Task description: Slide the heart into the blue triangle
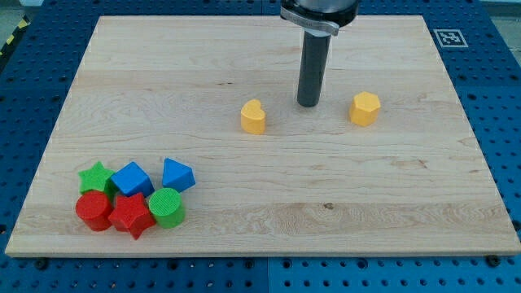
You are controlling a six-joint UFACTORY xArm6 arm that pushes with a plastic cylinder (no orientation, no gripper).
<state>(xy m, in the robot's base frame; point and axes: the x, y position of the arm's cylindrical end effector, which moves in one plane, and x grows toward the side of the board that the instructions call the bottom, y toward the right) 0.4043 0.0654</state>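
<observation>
The yellow heart is seen on the wooden bench, just to the view's left of my tip, apparently not touching it. No claw is fitted, so no grasp can be reported. The blue triangle is found well apart at the lower left, beside a green cylinder, blue cube, red star, red cylinder and green star. A yellow hexagon is placed to the tip's right.

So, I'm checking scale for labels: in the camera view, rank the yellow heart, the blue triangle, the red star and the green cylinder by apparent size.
1. red star, though nearest the view's bottom
2. blue triangle and green cylinder, too alike to separate
3. yellow heart
</observation>
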